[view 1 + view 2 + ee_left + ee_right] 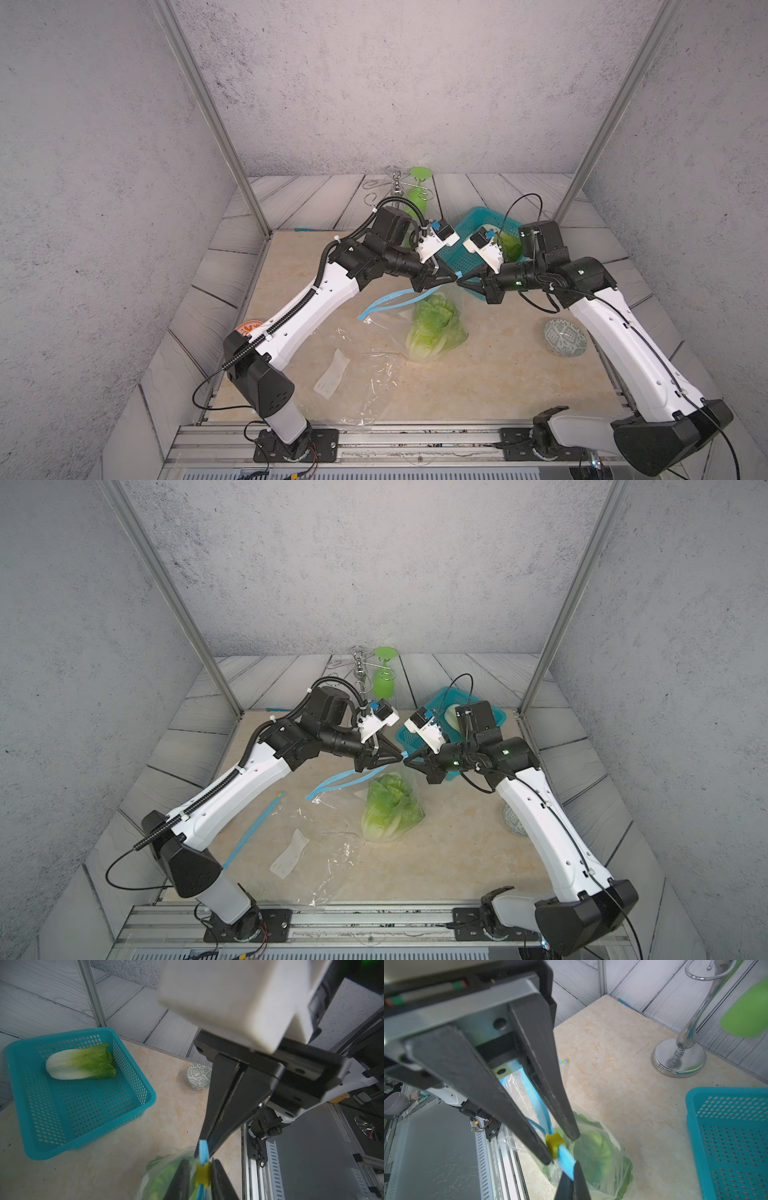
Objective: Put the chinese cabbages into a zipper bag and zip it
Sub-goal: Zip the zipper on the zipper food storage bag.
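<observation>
Grey roughcast walls (374,83) are boxing in a beige marbled tabletop (519,374). Over its middle the left arm (299,307) and the right arm (615,332) are leaning in, fingertips almost meeting. Below that point the zipper bag (390,322) is hanging, its bottom seemingly resting on the tabletop. The chinese cabbages (436,328) are showing green through the film; how many are inside I cannot tell. Behind it the teal basket (60,1032) is holding one more cabbage (81,1061) on its side, so I judge the loading unfinished.

The right gripper (204,1151) is pinching the very end of the blue zipper track (386,299), jaws fully together on it. The left gripper (560,1148) is straddling the yellow slider (203,1174) right beside that pinch. One finger is touching the slider, but whether the other has met it I cannot tell.

The track's long axis is running from the slider away from the right gripper and sagging toward the left arm's base. Its two bands are lying apart, so the mouth is open. Any zipping would be carrying the slider away from the pinch, and the left arm is the one placed to draw it.

Both top views are showing that run of track but hiding the slider behind the fingertips, while both wrist views are showing the slider plainly. Only the left wrist view is giving the basket cabbage whole. From above, the right wrist camera (484,245) is half covering it.
</observation>
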